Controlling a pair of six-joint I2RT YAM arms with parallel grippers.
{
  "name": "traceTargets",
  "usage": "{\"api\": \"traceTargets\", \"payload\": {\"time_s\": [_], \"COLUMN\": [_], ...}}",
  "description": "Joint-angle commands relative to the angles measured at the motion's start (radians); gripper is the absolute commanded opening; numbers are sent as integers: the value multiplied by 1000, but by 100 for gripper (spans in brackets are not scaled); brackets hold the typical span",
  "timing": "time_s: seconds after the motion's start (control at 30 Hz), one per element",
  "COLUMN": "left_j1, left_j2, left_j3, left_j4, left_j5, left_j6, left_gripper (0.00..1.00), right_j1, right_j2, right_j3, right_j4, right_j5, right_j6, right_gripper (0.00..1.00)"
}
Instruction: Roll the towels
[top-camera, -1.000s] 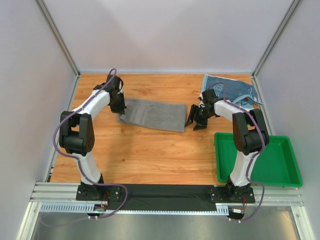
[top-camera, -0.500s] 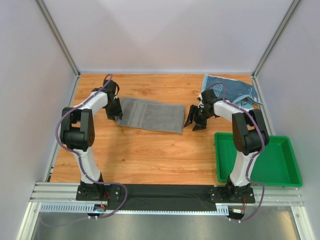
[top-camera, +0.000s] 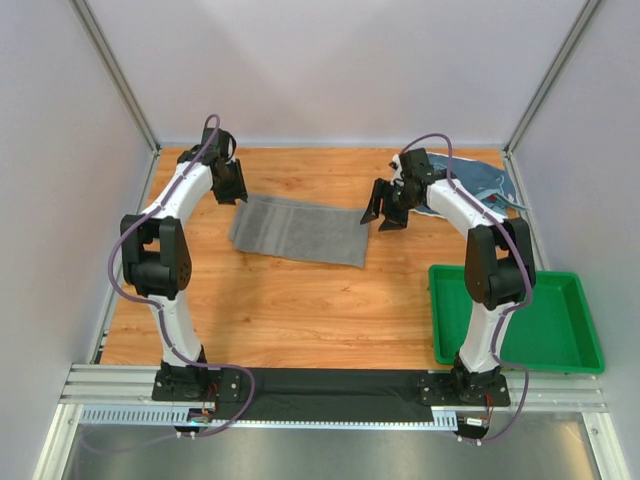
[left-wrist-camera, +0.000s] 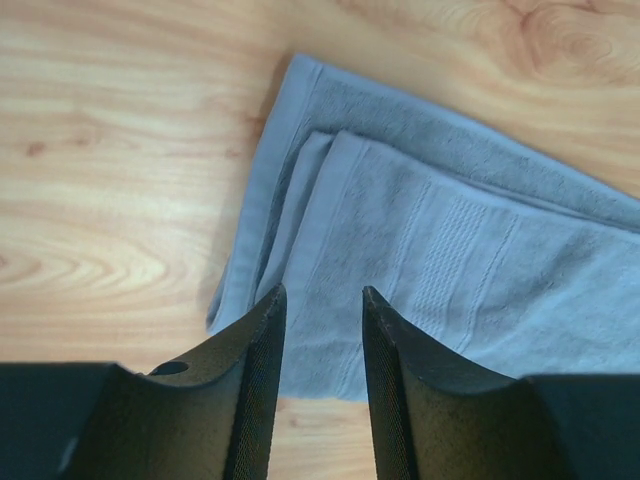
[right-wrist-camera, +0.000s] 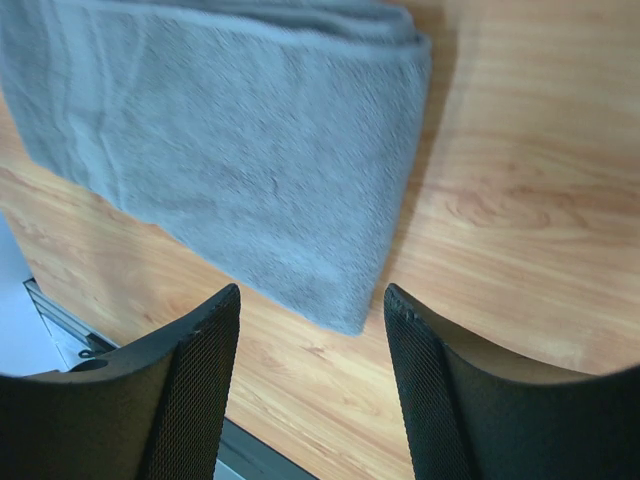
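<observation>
Towel (top-camera: 300, 230) flat, L/R ends ungripped

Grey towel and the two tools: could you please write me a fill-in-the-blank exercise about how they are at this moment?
1. The grey towel lies folded flat on the wooden ____.
2. The left tool hangs above one end of the towel with its jaws ____.
3. The right tool holds ____.
4. The tray at the near right is ____ in colour.
Missing words: table; open; nothing; green.
</observation>
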Motion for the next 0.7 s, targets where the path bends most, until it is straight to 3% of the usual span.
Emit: {"api": "traceTargets", "payload": {"time_s": [0.0,0.37,0.67], "left_j1": [-1,-1,3], "left_j2": [106,270,275], "left_j3": [90,168,128], "left_j4": [-23,-2,-32], "left_j5": [49,120,69], "left_j6": [37,40,46], "left_gripper": [43,43,42], "right_j1": [2,0,-14], "right_j2": [90,358,341], "right_j3": [105,360,135], "right_j4": [-33,-51,-18], "right_j5": [-17,-85,53], "right_j6": [-16,-9,17], "right_gripper": [61,59,57]}}
